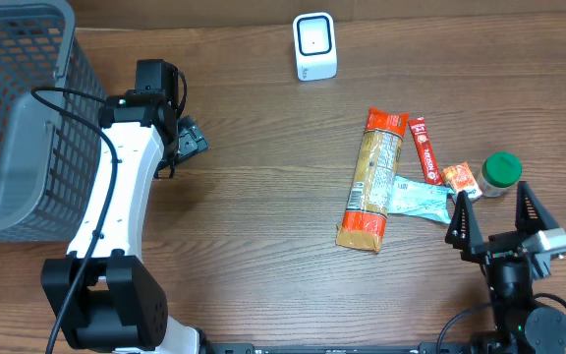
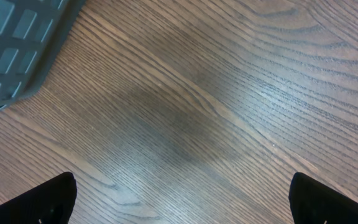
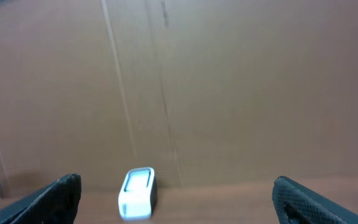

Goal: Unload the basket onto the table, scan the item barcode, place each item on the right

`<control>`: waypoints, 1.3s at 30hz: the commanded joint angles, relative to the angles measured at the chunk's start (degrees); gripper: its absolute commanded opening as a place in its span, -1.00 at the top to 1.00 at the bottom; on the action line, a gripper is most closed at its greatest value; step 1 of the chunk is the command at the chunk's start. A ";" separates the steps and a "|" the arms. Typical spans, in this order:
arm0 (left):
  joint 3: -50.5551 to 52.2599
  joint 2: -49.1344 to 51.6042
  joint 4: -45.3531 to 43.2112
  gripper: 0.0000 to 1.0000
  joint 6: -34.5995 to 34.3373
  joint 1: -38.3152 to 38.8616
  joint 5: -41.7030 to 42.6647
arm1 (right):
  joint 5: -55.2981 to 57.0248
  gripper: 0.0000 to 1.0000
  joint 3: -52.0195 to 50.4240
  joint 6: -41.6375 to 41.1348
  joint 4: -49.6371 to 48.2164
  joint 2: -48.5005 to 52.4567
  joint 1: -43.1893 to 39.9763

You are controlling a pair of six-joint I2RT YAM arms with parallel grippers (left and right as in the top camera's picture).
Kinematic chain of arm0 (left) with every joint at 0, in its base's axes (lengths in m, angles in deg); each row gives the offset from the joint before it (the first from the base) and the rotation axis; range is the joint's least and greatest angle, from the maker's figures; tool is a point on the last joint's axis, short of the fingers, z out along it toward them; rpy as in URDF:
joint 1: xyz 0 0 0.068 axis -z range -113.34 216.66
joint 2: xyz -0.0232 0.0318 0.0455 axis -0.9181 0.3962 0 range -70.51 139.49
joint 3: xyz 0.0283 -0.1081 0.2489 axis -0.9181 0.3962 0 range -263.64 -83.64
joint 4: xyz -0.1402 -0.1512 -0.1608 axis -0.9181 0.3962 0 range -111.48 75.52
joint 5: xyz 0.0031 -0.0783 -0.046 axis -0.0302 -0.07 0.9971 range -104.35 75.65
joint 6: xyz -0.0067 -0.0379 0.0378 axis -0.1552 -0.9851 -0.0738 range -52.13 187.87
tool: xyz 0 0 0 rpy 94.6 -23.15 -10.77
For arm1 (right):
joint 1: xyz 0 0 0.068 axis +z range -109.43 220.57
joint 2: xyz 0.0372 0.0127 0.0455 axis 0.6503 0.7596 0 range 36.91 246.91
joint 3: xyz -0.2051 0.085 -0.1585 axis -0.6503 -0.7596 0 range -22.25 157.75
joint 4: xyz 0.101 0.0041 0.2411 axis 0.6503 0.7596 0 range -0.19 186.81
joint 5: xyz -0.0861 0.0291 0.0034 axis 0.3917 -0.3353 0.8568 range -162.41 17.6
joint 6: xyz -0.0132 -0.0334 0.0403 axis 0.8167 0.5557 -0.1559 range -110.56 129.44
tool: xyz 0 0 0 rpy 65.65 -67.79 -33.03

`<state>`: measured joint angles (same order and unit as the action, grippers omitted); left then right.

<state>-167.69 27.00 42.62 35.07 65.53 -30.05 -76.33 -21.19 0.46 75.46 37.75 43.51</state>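
My right gripper (image 1: 499,221): jaws spread wide, nothing between them, at the table's near right edge.
Nearest items: just ahead of it, teal packet (image 1: 419,200), small orange packet (image 1: 459,178), green-capped jar (image 1: 500,171), one of each.
Pasta bag (image 1: 372,180): one, ahead and to the left, long axis running away from me, slightly tilted.
Red bar (image 1: 422,149): one, beside the bag.
Scanner (image 1: 314,46): one, far across, facing me.
My left gripper (image 1: 187,138): agape, empty, well apart from the items by the grey basket (image 1: 13,118); the right arm is nearer.

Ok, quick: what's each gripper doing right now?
Left gripper: open, holding nothing, above bare table.
Right gripper: open, holding nothing, near the items.
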 commanded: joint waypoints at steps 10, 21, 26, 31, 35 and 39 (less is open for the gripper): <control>-0.81 -1.09 -0.04 -0.99 0.66 0.42 -0.79 | -2.12 -1.00 -0.63 -0.02 19.04 -0.68 -0.44; -0.81 -1.09 -0.02 -0.99 0.66 0.42 -0.79 | -1.77 -1.00 -0.63 7.67 18.73 -0.68 -0.44; -0.81 -1.09 -0.04 -1.00 0.66 0.42 -0.79 | -1.86 -1.00 -0.63 10.64 18.73 -0.68 -0.44; -0.81 -1.09 -0.04 -1.00 0.66 0.42 -0.79 | -2.16 -1.00 -0.61 10.32 18.69 -0.68 -0.44; -0.81 -1.09 -0.04 -1.00 0.66 0.42 -0.79 | -2.16 -1.00 -0.61 10.32 18.69 -0.68 -0.44; -0.81 -1.09 -0.04 -1.00 0.66 0.42 -0.79 | -2.16 -1.00 -0.61 10.32 18.69 -0.68 -0.44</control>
<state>-167.67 27.00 42.62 35.07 65.53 -30.05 -78.16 -21.19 10.32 94.43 37.60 43.27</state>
